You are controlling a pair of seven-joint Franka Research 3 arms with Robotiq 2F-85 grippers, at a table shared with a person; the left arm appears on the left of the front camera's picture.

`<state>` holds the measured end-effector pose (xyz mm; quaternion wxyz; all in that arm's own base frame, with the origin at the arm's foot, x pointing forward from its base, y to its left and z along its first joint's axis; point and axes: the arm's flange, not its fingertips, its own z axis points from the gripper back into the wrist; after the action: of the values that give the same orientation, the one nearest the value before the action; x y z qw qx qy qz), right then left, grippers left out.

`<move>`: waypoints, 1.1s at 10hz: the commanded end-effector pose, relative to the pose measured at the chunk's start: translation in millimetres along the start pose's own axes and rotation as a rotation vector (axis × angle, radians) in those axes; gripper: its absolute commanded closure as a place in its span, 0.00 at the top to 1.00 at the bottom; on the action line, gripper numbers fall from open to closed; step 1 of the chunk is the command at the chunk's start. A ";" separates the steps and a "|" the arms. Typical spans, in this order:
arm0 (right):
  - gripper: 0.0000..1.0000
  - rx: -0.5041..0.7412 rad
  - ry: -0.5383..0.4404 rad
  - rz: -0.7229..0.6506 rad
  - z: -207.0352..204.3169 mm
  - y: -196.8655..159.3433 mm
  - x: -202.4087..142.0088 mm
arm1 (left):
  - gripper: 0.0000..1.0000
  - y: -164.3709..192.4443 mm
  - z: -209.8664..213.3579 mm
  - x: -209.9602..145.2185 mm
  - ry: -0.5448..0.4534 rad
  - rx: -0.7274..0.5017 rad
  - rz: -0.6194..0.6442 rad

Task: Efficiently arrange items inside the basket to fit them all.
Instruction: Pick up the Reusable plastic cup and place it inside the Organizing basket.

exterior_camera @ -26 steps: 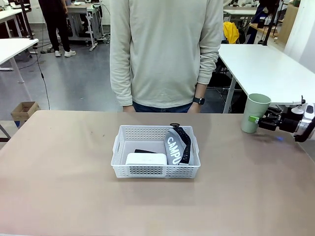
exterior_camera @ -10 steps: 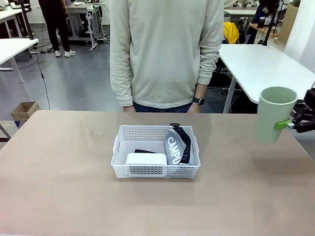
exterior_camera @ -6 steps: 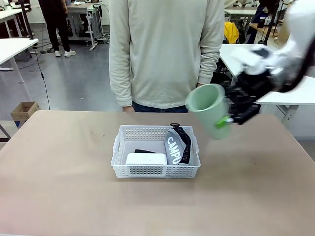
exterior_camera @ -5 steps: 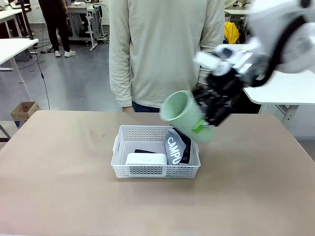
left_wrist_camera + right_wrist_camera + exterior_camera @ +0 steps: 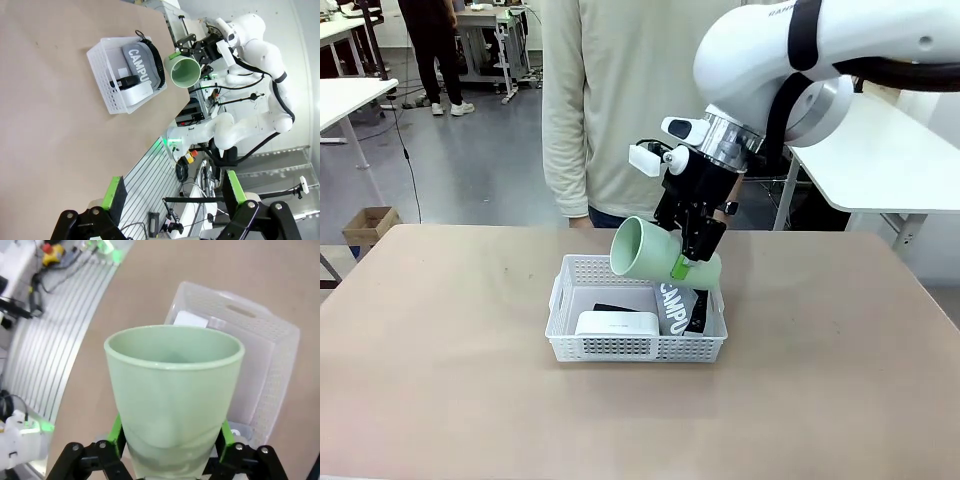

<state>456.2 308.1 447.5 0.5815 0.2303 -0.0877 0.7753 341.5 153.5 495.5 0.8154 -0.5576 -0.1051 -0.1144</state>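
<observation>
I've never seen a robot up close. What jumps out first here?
The big white right arm's pincer grips a pale green cup, tilted above the white lattice basket at mid-table. Inside lie a grey CAMPUS pouch and a white device; a person stands behind.

I see even, bright overhead lighting with soft shadows. Front view is sharp. Wrist views bend at edges; background behind cup (image 5: 172, 395) is soft.
</observation>
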 end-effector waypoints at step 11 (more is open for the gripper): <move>0.85 -0.352 0.335 -0.264 -65.5 -62.9 55.0 | 1.00 -0.9 1.5 -2.4 0.005 -0.006 -0.004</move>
<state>480.2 389.1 411.0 0.7046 0.0280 -0.0831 0.7042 341.3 153.4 495.6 0.8154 -0.5576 -0.1052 -0.1145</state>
